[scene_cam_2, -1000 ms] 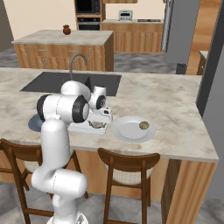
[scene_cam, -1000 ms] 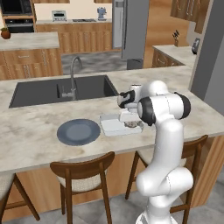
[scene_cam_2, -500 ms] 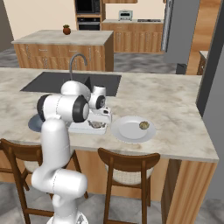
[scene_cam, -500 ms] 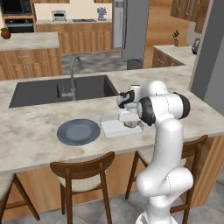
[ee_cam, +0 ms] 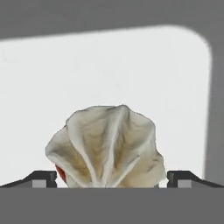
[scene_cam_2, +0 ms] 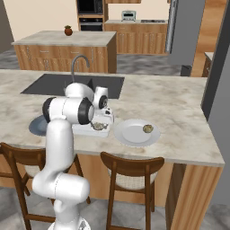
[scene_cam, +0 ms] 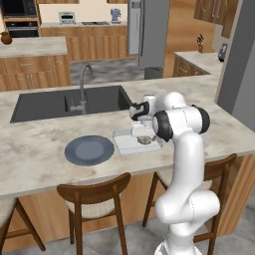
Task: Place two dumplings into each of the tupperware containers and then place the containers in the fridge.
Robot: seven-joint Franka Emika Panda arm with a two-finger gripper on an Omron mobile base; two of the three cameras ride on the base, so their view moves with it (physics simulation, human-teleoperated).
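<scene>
On the marble counter [scene_cam: 45,149] in the left base view, a whitish tupperware container [scene_cam: 130,142] is seen just right of a round blue-grey plate [scene_cam: 89,150], in front of the dark sink [scene_cam: 69,102]. The tool [scene_cam: 142,133] is held low over the container, above a tan dumpling [scene_cam: 144,140] lying inside it. The grey fridge [scene_cam: 147,32] is seen well back across the room.

In the right base view, the same container [scene_cam_2: 92,130] is placed between the blue-grey plate [scene_cam_2: 38,126] and a second, round pale plate [scene_cam_2: 136,133], on which another dumpling [scene_cam_2: 148,129] is seen.

In the hand view, the pleated dumpling [ee_cam: 107,146] is seen resting on the container's white floor [ee_cam: 109,70]. The fingertips [ee_cam: 37,178] are spread wide on either side of it, released, with gaps visible between them and the dumpling.
</scene>
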